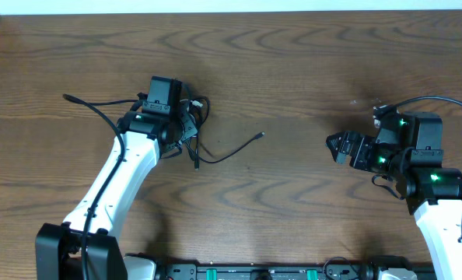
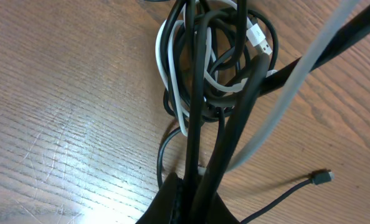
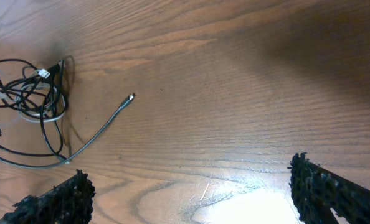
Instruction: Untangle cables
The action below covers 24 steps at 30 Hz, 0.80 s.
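Observation:
A tangle of thin black cables (image 1: 194, 117) with one short white cable (image 2: 166, 68) lies left of the table's middle. One loose black end with a small plug (image 1: 260, 136) trails out to the right; the plug also shows in the left wrist view (image 2: 322, 178) and in the right wrist view (image 3: 131, 97). My left gripper (image 1: 186, 124) is at the tangle and is shut on black cable strands (image 2: 200, 143) that run up from its jaws into the knot. My right gripper (image 1: 338, 145) is open and empty, well to the right of the tangle (image 3: 29, 93).
A thicker black arm cable (image 1: 91, 105) loops out to the left of the left arm. Another arm cable (image 1: 441, 101) arcs over the right arm. The wooden table (image 1: 293, 62) has its far edge at the top of the overhead view.

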Motion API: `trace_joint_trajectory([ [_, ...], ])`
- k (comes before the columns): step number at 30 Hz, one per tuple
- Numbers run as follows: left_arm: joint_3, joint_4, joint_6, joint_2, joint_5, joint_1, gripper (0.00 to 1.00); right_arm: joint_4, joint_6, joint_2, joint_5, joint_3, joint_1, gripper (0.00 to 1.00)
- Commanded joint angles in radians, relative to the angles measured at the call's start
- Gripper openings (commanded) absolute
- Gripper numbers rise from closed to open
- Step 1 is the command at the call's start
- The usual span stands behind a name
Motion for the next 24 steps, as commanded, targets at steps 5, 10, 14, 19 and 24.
trace_joint_trajectory([
  [5,0.027,0.008,-0.001,-0.147,0.026,-0.002,0.08,0.011,-0.014,0.0,-0.003,0.028,0.011,0.99],
  [10,0.027,0.004,-0.009,-0.232,0.065,-0.002,0.08,0.048,-0.014,0.0,-0.003,0.028,0.011,0.99],
  [14,0.027,-0.005,-0.055,-0.264,0.077,-0.002,0.08,0.06,-0.014,0.0,-0.007,0.028,0.011,0.99],
  [19,0.027,-0.006,-0.088,-0.27,0.111,-0.002,0.08,0.055,-0.014,0.0,-0.007,0.028,0.011,0.99],
  [24,0.027,-0.008,-0.087,-0.27,0.184,-0.002,0.08,0.055,-0.014,0.001,-0.008,0.028,0.011,0.99],
])
